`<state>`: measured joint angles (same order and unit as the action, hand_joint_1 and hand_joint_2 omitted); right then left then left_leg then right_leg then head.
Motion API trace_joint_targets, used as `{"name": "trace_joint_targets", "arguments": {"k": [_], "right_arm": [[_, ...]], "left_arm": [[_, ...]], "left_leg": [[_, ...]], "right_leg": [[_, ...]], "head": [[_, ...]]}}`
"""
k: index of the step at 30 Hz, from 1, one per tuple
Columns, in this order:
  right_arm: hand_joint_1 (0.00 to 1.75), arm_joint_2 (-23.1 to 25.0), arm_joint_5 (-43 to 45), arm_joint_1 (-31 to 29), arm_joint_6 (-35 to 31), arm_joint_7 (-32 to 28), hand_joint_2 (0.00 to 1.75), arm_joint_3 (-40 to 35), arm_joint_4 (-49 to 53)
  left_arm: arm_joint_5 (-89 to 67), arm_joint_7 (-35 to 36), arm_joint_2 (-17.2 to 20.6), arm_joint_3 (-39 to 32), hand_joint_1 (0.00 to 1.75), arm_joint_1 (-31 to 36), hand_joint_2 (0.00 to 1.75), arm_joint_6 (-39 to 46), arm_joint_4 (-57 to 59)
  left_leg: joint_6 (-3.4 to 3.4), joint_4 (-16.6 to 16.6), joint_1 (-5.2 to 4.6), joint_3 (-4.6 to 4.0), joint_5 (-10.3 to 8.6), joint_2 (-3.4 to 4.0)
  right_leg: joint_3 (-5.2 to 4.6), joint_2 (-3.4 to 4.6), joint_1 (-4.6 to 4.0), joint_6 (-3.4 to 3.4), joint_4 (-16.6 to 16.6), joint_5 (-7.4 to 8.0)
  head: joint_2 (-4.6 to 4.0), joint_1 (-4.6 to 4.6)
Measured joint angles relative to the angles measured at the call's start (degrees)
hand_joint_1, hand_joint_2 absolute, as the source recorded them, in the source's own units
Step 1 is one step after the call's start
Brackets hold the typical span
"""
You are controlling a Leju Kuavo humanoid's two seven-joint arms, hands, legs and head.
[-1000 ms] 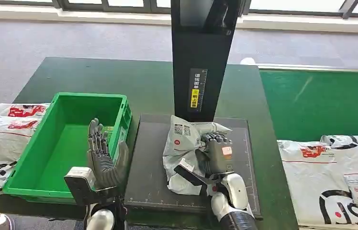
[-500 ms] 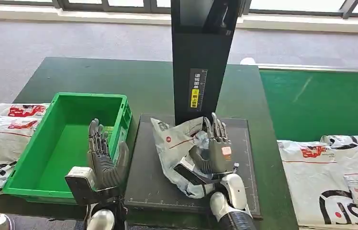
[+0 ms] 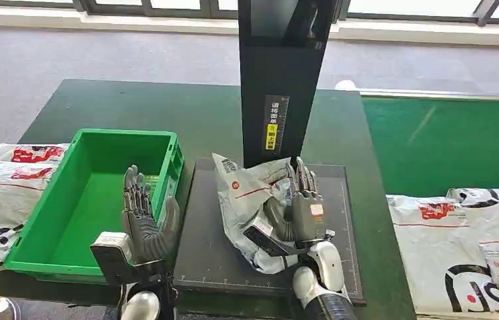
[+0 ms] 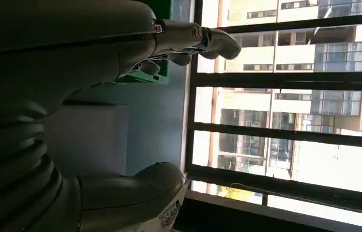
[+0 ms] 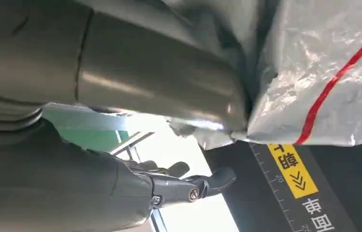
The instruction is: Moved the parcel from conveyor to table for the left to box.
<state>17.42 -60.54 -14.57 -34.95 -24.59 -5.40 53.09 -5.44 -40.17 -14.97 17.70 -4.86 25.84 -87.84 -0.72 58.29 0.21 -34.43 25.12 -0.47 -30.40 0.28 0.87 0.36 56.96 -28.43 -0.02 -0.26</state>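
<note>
The grey-white parcel (image 3: 250,200) with a red stripe lies crumpled on the black scale pad (image 3: 200,257), propped on its right side against my right hand (image 3: 303,208). That hand's fingers point straight up, apart from the bag; in the right wrist view the thumb (image 5: 159,82) touches the parcel (image 5: 324,87). My left hand (image 3: 143,217) stands open with fingers upright, beside the right wall of the green box (image 3: 120,135), holding nothing. The left wrist view has the left hand (image 4: 72,72) with a corner of the green box (image 4: 155,77) beyond it.
A tall black scanner column (image 3: 280,80) rises at the pad's far edge. Several more parcels lie left of the box (image 3: 7,180) and on the right (image 3: 460,240), on the green conveyor (image 3: 447,140). The dark green table (image 3: 133,107) stretches behind the box.
My right hand has let go of the parcel: its curled fingers have straightened upward. The parcel has unfolded and slumped leftward on the pad. The left hand has not moved.
</note>
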Motion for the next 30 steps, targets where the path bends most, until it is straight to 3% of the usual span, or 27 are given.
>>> {"name": "trace_joint_targets", "arguments": {"k": [30], "right_arm": [[0.00,0.0,0.0,0.0,0.0,0.0,0.00,0.0,0.0]], "left_arm": [[0.0,0.0,0.0,0.0,0.00,0.0,1.75,0.0,0.0]], "left_leg": [[0.00,0.0,0.00,0.00,0.00,0.00]], "right_leg": [[0.01,0.00,0.00,0.00,0.0,0.00]], "head": [[0.00,0.00]]}}
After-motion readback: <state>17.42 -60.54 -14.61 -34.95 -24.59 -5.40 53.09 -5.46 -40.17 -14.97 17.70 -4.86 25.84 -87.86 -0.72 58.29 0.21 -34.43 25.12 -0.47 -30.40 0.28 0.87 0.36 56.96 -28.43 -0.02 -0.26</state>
